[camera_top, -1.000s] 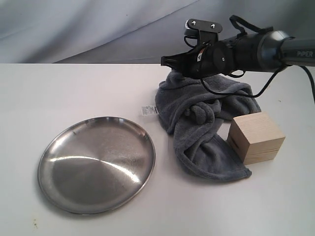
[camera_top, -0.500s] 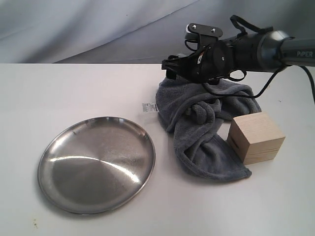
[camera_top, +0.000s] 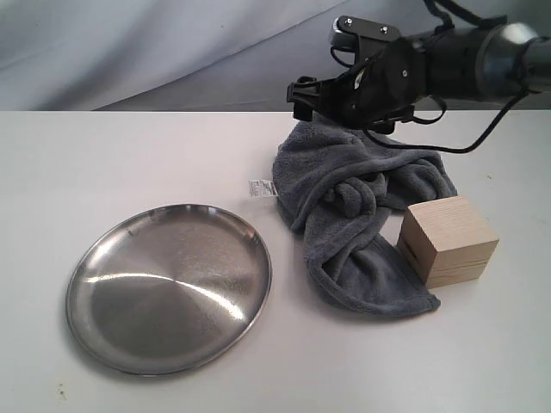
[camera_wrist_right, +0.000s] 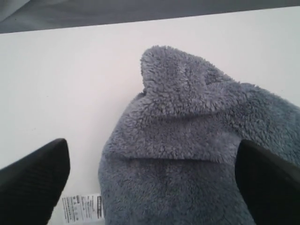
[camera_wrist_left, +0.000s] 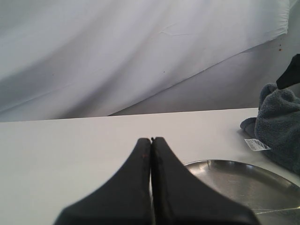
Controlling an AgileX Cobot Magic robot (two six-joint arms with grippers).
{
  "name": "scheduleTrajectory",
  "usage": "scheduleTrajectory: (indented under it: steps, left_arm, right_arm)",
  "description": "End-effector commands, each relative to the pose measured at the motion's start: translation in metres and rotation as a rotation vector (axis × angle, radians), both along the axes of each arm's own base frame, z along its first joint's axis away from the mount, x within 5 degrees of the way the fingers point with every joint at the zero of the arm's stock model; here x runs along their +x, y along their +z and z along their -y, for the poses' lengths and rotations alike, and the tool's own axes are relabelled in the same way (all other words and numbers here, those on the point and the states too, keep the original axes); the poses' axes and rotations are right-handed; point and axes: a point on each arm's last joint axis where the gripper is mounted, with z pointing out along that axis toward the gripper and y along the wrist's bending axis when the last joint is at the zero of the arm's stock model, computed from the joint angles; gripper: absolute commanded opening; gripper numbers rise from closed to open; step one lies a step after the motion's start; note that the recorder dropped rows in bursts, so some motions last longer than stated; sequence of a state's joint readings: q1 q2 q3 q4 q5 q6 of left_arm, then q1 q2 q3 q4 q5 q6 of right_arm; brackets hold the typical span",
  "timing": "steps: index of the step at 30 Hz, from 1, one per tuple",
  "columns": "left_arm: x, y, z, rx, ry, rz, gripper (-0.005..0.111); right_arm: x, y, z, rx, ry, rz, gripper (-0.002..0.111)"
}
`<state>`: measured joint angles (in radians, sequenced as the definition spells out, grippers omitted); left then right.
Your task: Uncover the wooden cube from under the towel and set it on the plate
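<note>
The wooden cube sits uncovered on the table, touching the right edge of the crumpled blue-grey towel. The steel plate lies empty at the front left, apart from both. My right gripper hovers open above the towel's far end. In the right wrist view its gripper has the towel below and between the spread fingers, which hold nothing. My left gripper is shut and empty, high over the table beside the plate. It is out of the exterior view.
The towel's white care label lies on the table between towel and plate, and also shows as the label in the right wrist view. A grey cloth backdrop hangs behind the white table. The right arm's cables hang over the towel.
The right gripper has risen a little off the towel's far end. Towel, cube and plate have stayed in place.
</note>
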<state>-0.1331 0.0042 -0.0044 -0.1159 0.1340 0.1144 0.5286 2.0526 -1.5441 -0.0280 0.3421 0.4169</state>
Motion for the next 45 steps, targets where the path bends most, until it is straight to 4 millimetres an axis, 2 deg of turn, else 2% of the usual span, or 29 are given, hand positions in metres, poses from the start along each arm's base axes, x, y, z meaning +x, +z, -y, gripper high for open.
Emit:
scheduleTrajectory:
  steps: [1,13,16,20,23,27,31,36,45]
  left_arm:
    - [0.0,-0.001,0.0,-0.004,-0.005,0.001,0.0]
    - [0.0,-0.001,0.0,-0.004,-0.005,0.001,0.0]
    - [0.0,-0.001,0.0,-0.004,-0.005,0.001,0.0]
    - [0.0,-0.001,0.0,-0.004,-0.005,0.001,0.0]
    - [0.0,-0.001,0.0,-0.004,-0.005,0.001,0.0]
    - [0.0,-0.001,0.0,-0.004,-0.005,0.001,0.0]
    - [0.0,-0.001,0.0,-0.004,-0.005,0.001,0.0]
    - [0.0,-0.001,0.0,-0.004,-0.005,0.001,0.0]
    - [0.0,-0.001,0.0,-0.004,-0.005,0.001,0.0]
  right_arm:
    - [-0.015,0.028,0.01,-0.069,0.018,-0.048,0.087]
    - [-0.064,0.087,0.046,-0.335,0.132,-0.175,0.087]
    - [-0.081,0.11,0.059,-0.381,0.132,-0.2,0.087]
    - [-0.104,0.12,0.074,-0.425,0.131,-0.263,0.087]
    - [-0.118,0.111,0.083,-0.455,0.134,-0.291,0.087]
    - [-0.126,0.078,0.089,-0.47,0.12,-0.356,0.087]
    - [-0.122,0.062,0.101,-0.461,0.069,-0.36,0.093]
    - [-0.115,0.06,0.098,-0.449,0.074,-0.311,0.095]
    - [-0.099,0.02,0.091,-0.52,0.094,-0.394,0.095]
